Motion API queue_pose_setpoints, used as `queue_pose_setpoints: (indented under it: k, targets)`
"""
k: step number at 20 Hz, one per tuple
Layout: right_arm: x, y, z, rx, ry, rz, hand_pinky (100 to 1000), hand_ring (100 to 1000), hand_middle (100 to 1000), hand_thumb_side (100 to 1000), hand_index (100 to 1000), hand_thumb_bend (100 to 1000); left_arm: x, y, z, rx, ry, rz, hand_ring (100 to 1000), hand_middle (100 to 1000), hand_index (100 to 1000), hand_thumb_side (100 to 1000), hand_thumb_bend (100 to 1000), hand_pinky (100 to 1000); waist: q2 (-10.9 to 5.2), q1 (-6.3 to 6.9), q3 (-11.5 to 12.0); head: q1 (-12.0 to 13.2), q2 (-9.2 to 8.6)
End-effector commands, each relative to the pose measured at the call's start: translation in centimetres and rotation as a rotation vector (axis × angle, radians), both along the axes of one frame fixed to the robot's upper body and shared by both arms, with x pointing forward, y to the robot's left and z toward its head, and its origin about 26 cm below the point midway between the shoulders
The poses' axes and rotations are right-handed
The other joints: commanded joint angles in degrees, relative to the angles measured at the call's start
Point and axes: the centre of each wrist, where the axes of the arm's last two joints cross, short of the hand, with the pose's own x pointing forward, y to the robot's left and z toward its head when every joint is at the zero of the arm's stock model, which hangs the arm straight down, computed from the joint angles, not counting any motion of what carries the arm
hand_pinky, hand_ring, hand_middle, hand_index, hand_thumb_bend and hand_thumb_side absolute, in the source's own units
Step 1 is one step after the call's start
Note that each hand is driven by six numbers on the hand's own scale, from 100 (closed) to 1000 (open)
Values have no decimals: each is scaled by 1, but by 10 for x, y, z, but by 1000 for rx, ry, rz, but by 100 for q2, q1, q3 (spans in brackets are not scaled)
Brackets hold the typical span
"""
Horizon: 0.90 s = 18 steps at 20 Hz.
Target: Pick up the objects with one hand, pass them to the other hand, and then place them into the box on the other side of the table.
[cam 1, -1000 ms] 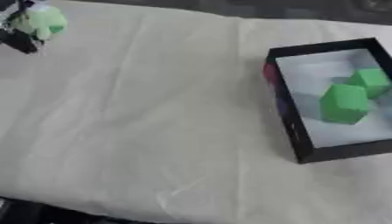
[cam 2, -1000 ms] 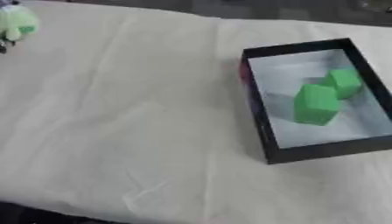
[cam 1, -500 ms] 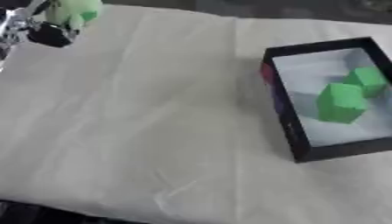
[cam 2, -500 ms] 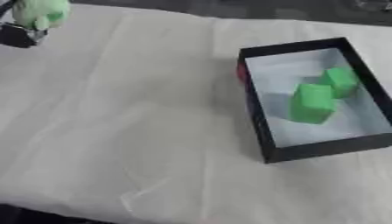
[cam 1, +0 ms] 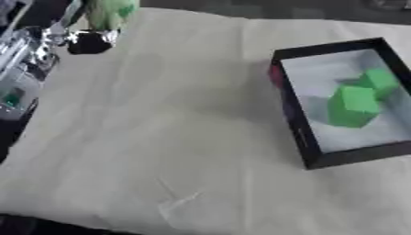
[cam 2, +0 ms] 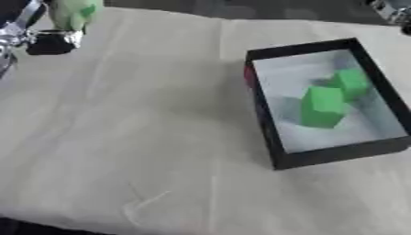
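Pale green rounded object [cam 1: 111,13], soft-edged and blurred, sits at the upper left of the scene, held up off the cream cloth-covered table [cam 1: 185,137] in the robot's left hand [cam 1: 86,39]. Black and silver parts of that hand show just under and beside the object, and its fingers seem to be curled round it, though the blur makes the exact hold hard to read. The left arm's silver and black links run down the left edge of the left eye view.

On the right side of the table lies a shallow rectangular black box [cam 2: 265,126] with a pale inner floor, set slightly askew. Two bright green blocks lie inside it: a larger green cube [cam 2: 323,106] near the middle, tilted on an edge, and a smaller green block [cam 2: 351,83] touching it on the far right side. A small red patch [cam 1: 275,75] shows on the box's outer left wall.

A bit of the right hand [cam 2: 393,10] appears at the top right corner of the right eye view; I cannot tell how its fingers are set.
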Motion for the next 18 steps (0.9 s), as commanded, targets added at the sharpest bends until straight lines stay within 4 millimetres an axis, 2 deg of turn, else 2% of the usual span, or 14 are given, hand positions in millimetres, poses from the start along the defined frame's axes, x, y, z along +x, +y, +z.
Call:
queue_pose_setpoints:
  k: [1, 6, 18]
  targets:
    - [2, 6, 6, -66, -33, 13, 997, 1000, 1000, 436, 1000, 100, -3, -16, 8, -20, -82, -47, 719, 617, 501, 273, 100, 760, -222, -79, 5, -46, 9]
    - [9, 19, 2, -131, -46, 31, 996, 1000, 1000, 416, 1000, 100, -3, -37, 0, -42, -111, -97, 718, 618, 500, 280, 100, 755, -227, -100, 25, -96, 19]
    - [22, 45, -7, -262, -81, 83, 998, 1000, 1000, 304, 1000, 100, -4, -76, -8, -73, -114, -216, 717, 617, 497, 298, 100, 750, -224, -149, 75, -230, 13]
